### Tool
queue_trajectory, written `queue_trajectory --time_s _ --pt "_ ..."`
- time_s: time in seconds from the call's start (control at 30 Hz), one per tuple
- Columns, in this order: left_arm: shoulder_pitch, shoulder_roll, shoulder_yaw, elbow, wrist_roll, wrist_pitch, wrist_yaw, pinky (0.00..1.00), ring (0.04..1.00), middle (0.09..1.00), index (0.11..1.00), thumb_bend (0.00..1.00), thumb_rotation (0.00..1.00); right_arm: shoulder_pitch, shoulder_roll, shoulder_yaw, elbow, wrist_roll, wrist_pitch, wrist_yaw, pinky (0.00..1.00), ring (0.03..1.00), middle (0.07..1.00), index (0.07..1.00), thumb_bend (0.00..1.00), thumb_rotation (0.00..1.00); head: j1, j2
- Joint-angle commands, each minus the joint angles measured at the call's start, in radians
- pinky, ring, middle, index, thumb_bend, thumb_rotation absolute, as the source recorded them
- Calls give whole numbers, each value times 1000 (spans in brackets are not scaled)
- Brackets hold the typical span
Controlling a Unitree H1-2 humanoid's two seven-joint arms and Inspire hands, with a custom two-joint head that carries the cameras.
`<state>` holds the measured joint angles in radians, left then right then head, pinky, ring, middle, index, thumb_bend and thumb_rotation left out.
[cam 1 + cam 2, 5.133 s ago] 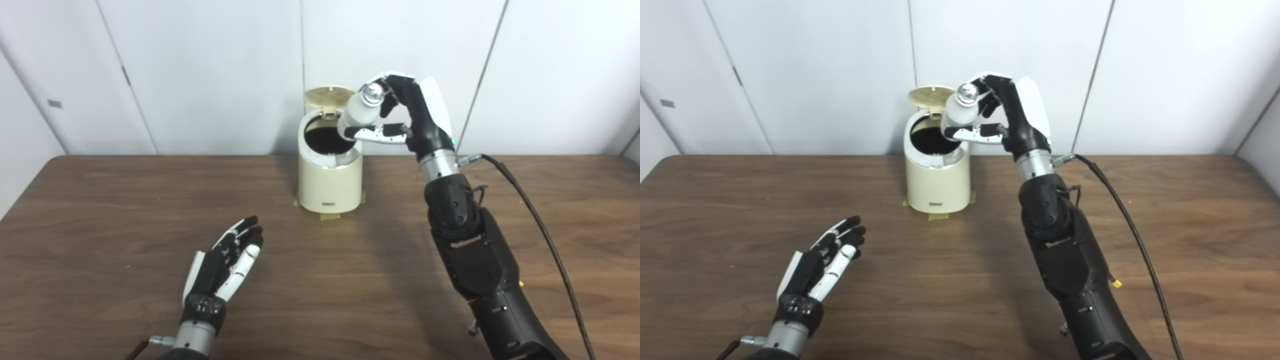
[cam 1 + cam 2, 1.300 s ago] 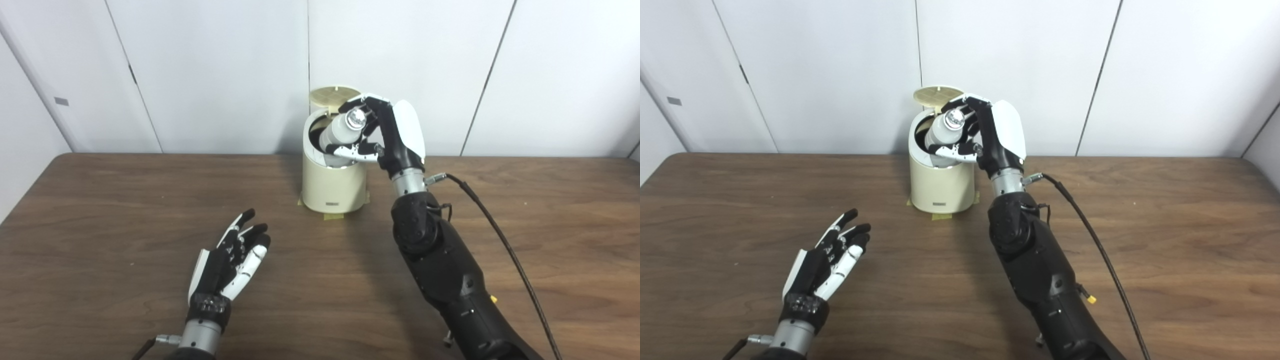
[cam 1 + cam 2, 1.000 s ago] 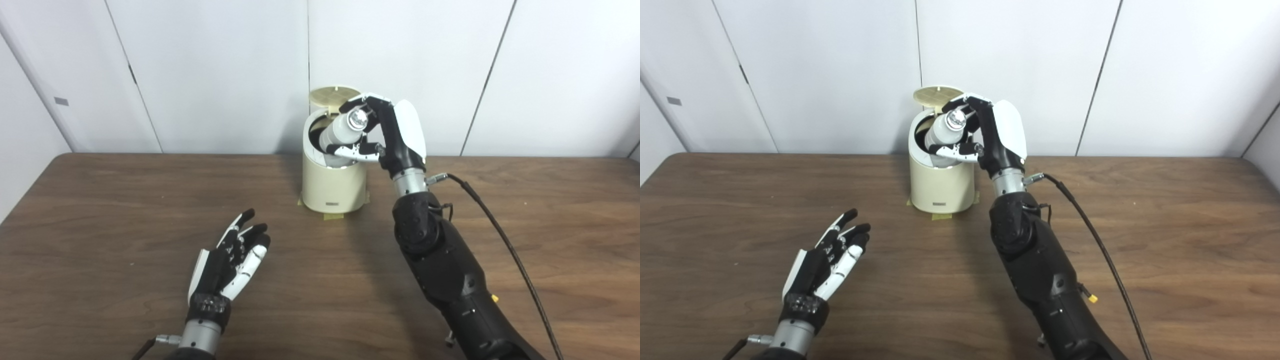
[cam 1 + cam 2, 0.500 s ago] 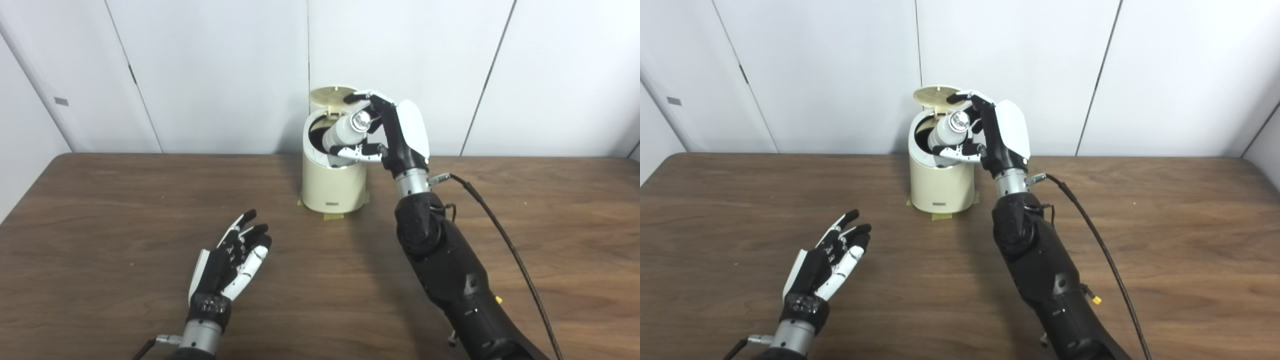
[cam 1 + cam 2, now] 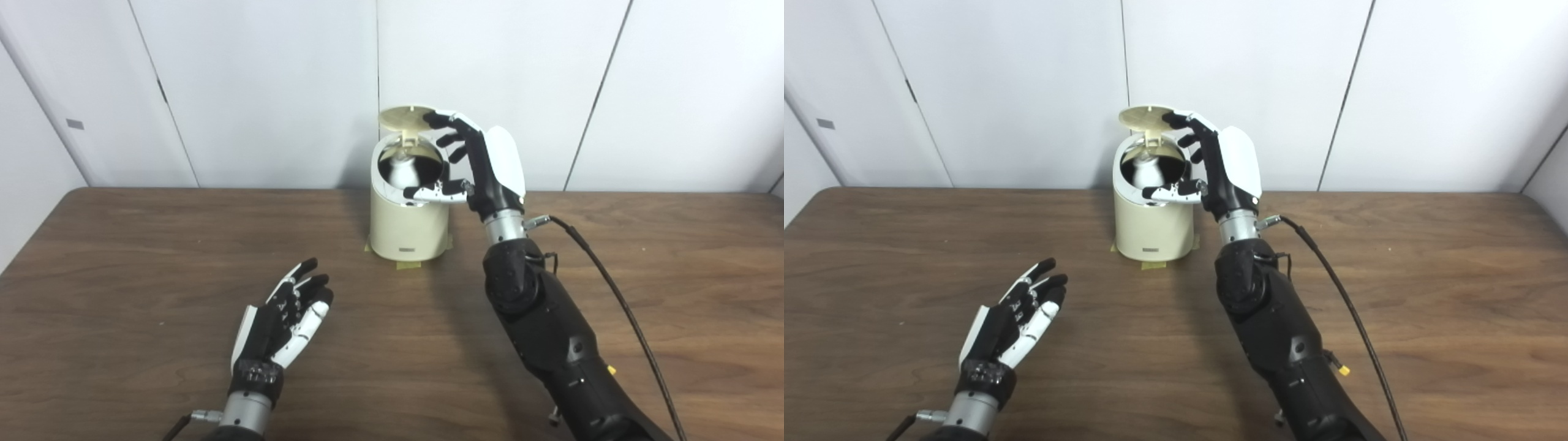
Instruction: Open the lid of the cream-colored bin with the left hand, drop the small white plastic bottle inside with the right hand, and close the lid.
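Note:
The cream-colored bin (image 5: 407, 223) stands at the table's far middle with its round lid (image 5: 404, 116) tipped up at the back. Inside the dark mouth the small white plastic bottle (image 5: 401, 174) shows, blurred and low. My right hand (image 5: 474, 162) is beside the bin's right rim, open, fingers spread, the top fingertip touching or nearly touching the lid's edge. My left hand (image 5: 282, 318) rests open, palm facing inward, over the near left of the table, well apart from the bin.
Brown wooden table (image 5: 122, 257) with white wall panels right behind the bin. A black cable (image 5: 612, 294) runs from my right wrist across the table's right side. Yellow tape tabs (image 5: 407, 265) hold the bin's base.
My right hand let go of the bottle; it has dropped from the rim into the bin. The fingers spread apart and one now reaches the lid. The left hand stayed put.

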<state>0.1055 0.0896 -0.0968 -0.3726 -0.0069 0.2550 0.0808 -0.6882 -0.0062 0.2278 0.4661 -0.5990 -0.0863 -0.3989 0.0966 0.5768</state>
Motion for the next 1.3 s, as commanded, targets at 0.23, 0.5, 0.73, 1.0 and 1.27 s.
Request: queue_trajectory --time_s 0.23,0.5,0.73,1.0,1.27 --pt "55 -62 -1 -28 -2 -38 9 828 836 827 916 567 521 -47 0 -6 -35 1 -27 -16 458 599 686 699 916 30 1 2" --pt "57 -63 0 -39 3 -21 12 832 837 828 913 543 518 -36 5 -15 -35 10 -91 -69 359 433 530 483 541 6 0 3" --pt "53 -64 3 -33 -2 -26 12 834 838 827 916 534 506 -25 0 -22 -41 24 -144 -89 338 421 503 484 503 0 -4 0" --pt "40 -60 14 -17 -11 -25 10 838 840 833 912 547 517 20 -38 -48 -128 56 -159 -52 353 431 497 488 503 0 -18 -9" --pt "27 -52 23 -5 -13 -25 12 832 829 825 904 564 519 97 -51 -110 -246 97 -41 9 335 451 519 474 502 0 -36 -14"
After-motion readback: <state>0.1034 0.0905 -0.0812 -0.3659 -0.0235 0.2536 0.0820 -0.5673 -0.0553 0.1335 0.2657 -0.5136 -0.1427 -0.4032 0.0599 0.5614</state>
